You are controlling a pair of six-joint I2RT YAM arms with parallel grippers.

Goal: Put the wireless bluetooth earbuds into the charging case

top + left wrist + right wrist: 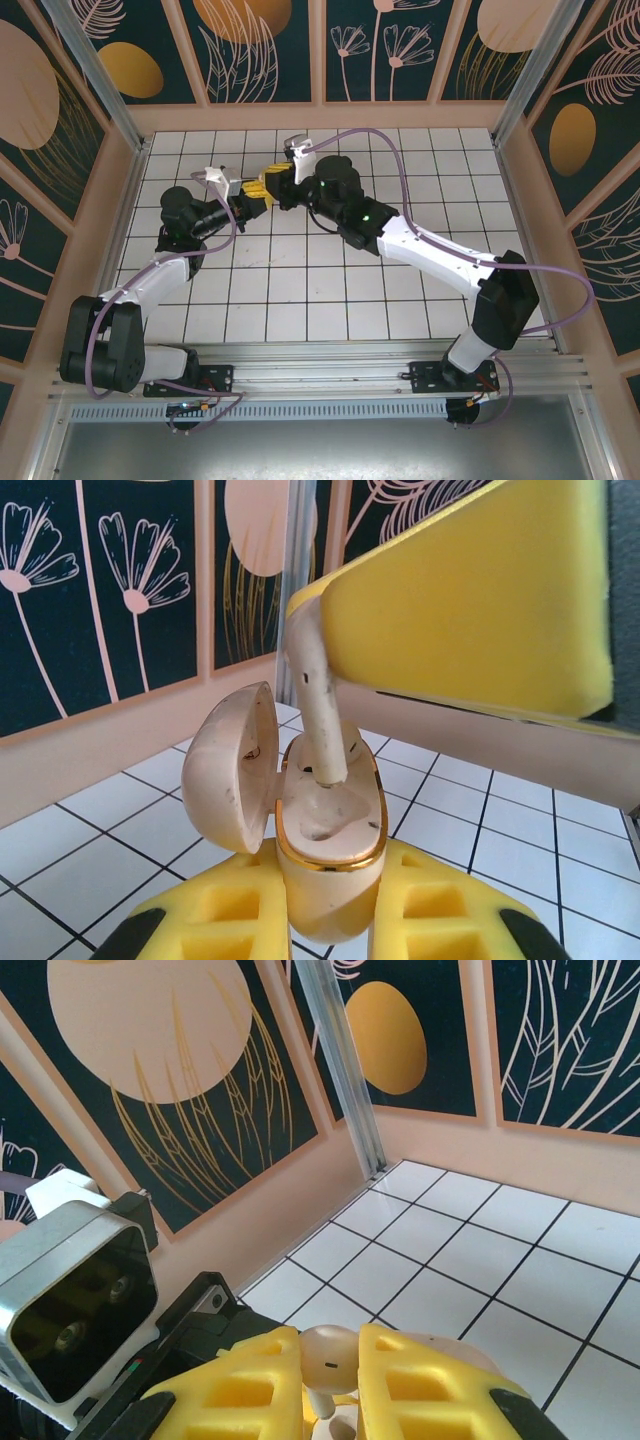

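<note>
The cream charging case with its gold rim stands upright between the yellow fingers of my left gripper, which is shut on it. Its lid hangs open to the left. One whitish earbud is pinched in my shut right gripper. The earbud's stem points down, its tip at the case's far socket. The near socket looks bare. In the right wrist view the earbud's head sits between the pads, with the case below. Both grippers meet at the table's far middle.
White tiled floor with dark grout lines, fenced by peach walls with dark floral panels. The left wrist's camera housing is close beside the right gripper. The right gripper's yellow finger hangs over the case.
</note>
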